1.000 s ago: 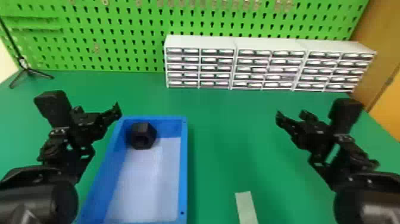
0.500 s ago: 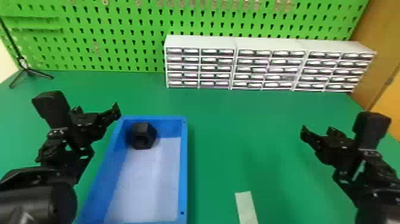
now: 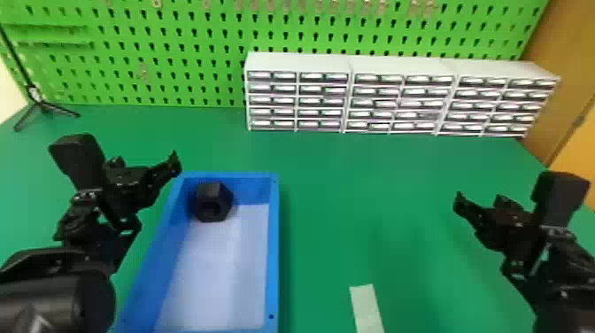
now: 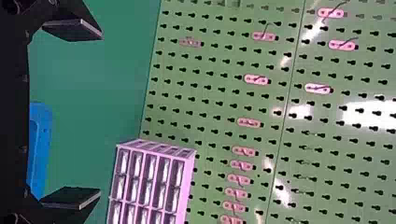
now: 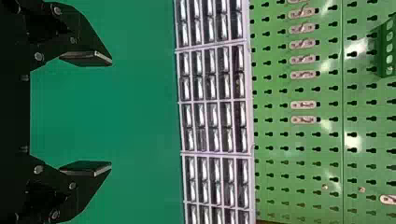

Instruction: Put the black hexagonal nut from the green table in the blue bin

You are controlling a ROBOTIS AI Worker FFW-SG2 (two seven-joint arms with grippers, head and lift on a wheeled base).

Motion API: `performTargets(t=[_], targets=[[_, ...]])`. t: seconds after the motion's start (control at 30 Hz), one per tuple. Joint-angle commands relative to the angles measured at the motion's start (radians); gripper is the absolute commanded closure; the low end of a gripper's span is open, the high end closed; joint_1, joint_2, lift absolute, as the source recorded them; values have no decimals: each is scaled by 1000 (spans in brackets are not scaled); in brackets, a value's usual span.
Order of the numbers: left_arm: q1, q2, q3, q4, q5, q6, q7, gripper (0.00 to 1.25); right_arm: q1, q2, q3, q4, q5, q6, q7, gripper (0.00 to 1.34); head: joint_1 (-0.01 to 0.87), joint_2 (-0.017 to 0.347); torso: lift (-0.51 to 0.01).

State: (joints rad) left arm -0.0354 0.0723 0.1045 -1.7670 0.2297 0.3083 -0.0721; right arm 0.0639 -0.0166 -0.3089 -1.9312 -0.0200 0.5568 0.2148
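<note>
The black hexagonal nut lies inside the blue bin, in its far left corner. Left of the bin, my left gripper hangs near the far left rim with nothing held. In the left wrist view, the left gripper is open, its fingers wide apart, with part of the bin beside its palm. My right gripper is over the right side of the green table, well away from the nut. In the right wrist view, the right gripper is open over bare green surface.
White drawer cabinets stand along the back of the table against a green pegboard. A small black tripod stands at the back left. A pale strip lies on the table near the front edge, right of the bin.
My right arm has moved outward to the right and a little nearer the robot. The left arm has barely shifted, and the nut lies where it was in the bin.
</note>
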Motion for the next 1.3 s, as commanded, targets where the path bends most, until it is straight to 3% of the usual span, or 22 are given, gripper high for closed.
performTargets(t=[0.0,1.27], targets=[[-5,0,-8,0,0,0,0,102,-6,-6,2,0,-9,-2,0,473,692,8,-97],[-14,0,-17,-8,0,0,-1,102,-30,-8,44,0,-14,9,0,475,692,8,-97]])
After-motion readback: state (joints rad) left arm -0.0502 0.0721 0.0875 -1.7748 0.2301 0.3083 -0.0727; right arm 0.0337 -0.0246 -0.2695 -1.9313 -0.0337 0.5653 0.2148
